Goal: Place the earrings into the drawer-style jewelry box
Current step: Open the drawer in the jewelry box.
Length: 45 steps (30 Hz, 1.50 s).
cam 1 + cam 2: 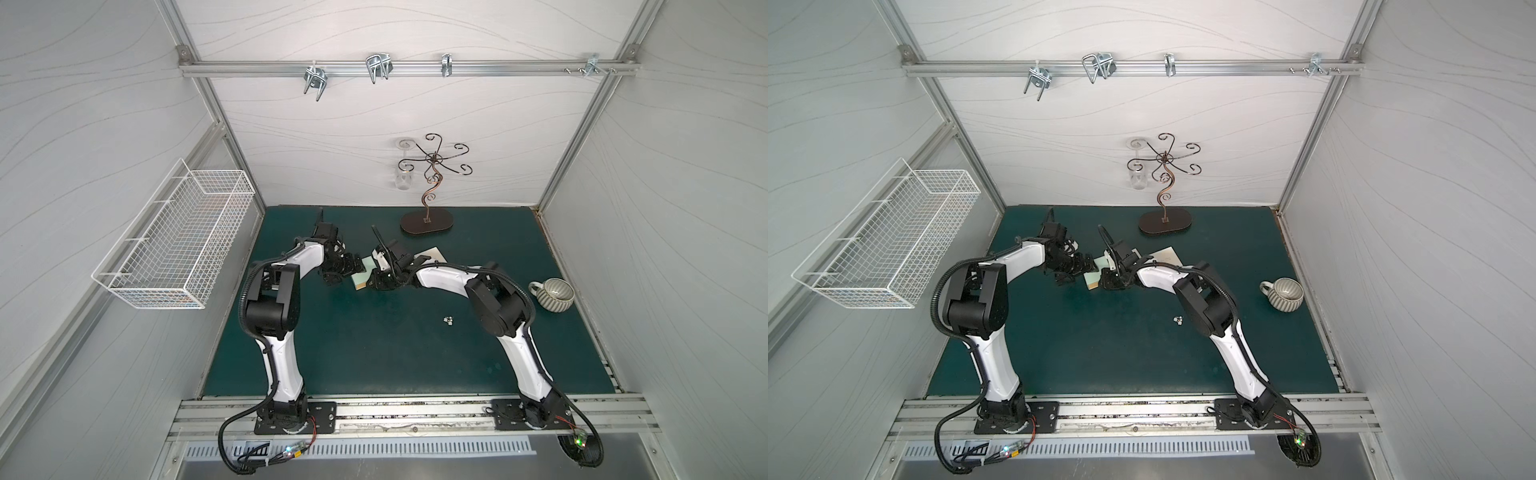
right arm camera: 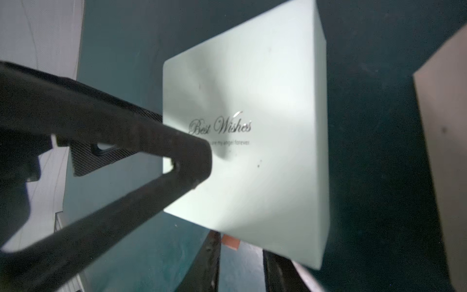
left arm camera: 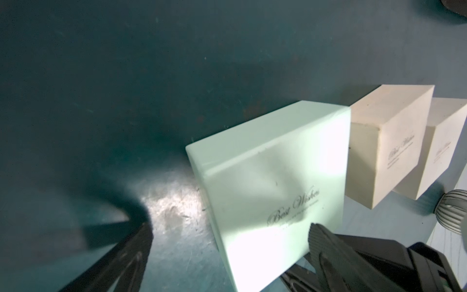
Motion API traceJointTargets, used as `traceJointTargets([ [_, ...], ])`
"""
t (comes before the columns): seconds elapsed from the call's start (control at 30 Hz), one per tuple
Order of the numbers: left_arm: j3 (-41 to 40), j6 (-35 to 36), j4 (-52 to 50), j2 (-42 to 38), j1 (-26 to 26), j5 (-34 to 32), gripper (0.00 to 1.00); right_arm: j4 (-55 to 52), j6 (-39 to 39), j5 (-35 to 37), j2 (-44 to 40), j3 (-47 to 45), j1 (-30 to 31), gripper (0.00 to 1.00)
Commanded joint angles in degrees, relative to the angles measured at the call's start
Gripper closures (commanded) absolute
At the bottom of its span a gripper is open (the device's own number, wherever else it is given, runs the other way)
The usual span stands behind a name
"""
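Sitting apart on the mat, the earrings point(image 1: 448, 320) are showing only from above; the left gripper point(image 3: 227, 242) is gaping beside the mint box point(image 3: 273, 187), and I cannot tell the right gripper's point(image 2: 202, 161) finger state.

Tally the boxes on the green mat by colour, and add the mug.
Pale mint-green square box: 1
Cream square boxes: 2, one beside the other
Grey ribbed ceramic mug: 1
Total: 4

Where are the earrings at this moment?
In both top views the earrings lie loose on the green mat, on the right arm's side beside its elbow, apart from the grey mug.
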Motion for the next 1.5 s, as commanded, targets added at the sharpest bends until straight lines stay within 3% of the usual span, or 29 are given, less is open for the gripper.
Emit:
traceJointTargets([
  [0.0, 2.46, 0.30, -0.47, 1.64, 0.19, -0.04, 0.01, -0.54, 0.90, -0.40, 1.23, 1.21, 0.36, 0.71],
  [0.3, 2.37, 0.25, -0.64, 1.82, 0.13, 0.06, 0.01, -0.20, 1.53, -0.77, 2.03, 2.16, 0.40, 0.82],
  [0.63, 2.80, 0.39, -0.97, 2.45, 0.18, -0.36, 0.01, 0.12, 1.73, -1.03, 1.78, 1.78, 0.45, 1.00],
  [1.47, 3.45, -0.02, -1.20, 4.89, 0.14, -1.85, 0.01, 2.27, 1.50, -1.27, -2.93, -4.89, 0.40, 1.00],
])
